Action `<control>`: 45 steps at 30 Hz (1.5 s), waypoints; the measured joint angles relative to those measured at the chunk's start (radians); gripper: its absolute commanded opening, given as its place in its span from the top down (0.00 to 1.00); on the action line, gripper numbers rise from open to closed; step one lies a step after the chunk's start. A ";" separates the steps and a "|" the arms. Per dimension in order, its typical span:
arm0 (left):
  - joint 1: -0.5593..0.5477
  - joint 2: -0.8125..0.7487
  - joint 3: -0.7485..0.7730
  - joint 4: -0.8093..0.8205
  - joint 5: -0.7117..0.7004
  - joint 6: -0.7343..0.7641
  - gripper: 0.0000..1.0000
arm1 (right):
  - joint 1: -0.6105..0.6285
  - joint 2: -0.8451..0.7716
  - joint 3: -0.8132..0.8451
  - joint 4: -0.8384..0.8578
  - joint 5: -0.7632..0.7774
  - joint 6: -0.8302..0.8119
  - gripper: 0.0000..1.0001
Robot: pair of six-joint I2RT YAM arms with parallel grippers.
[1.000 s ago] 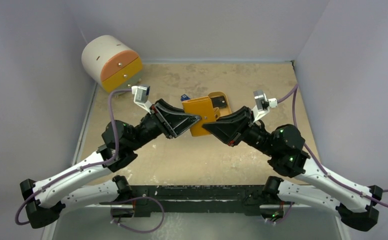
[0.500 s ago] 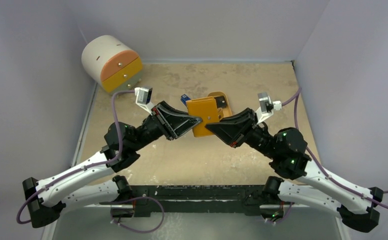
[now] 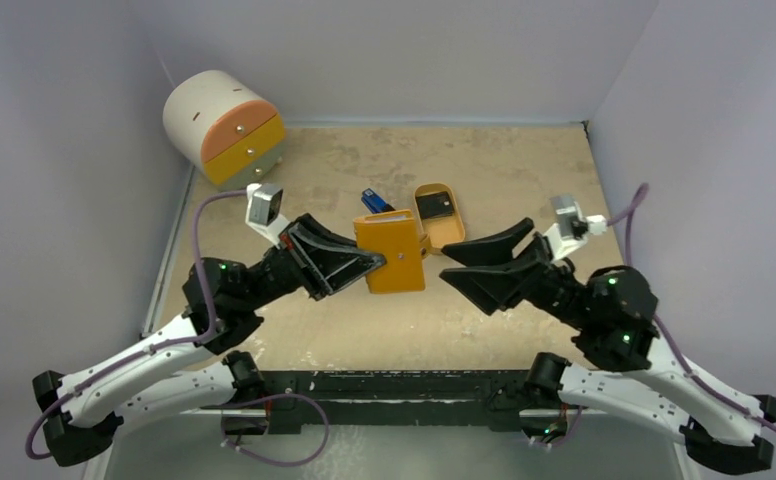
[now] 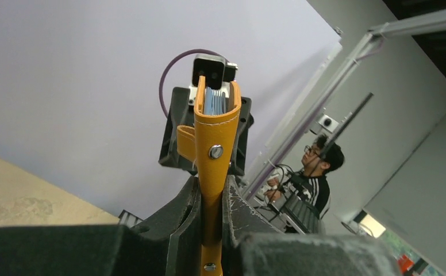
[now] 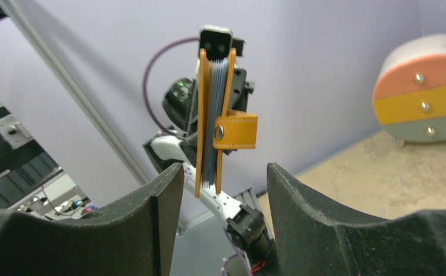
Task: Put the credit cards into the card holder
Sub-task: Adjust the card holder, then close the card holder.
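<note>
Now left jaws clamp card holder (image 3: 391, 252); right jaws open, empty, nearby.

One orange card holder (image 3: 390, 252), one left gripper (image 3: 376, 258) and one right gripper (image 3: 444, 263) flanking it, one oval tray (image 3: 448, 232), one dark card (image 3: 434, 205) and one blue-and-black bar (image 3: 372, 199) behind it, one round drawer unit (image 3: 222, 125) far behind-left.

Lab: walled test table (image 3: 384, 320), operator (image 4: 318, 172)
</note>
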 measured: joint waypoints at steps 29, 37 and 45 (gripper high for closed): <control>0.001 -0.002 0.023 -0.002 0.225 0.023 1.00 | 0.000 0.101 0.098 -0.016 -0.069 -0.010 0.75; 0.000 0.000 0.064 -0.004 0.234 0.023 1.00 | 0.000 0.114 0.100 -0.160 -0.060 -0.034 0.64; 0.000 -0.008 0.103 -0.052 0.228 0.057 1.00 | 0.000 0.021 0.086 -0.332 0.063 -0.027 0.52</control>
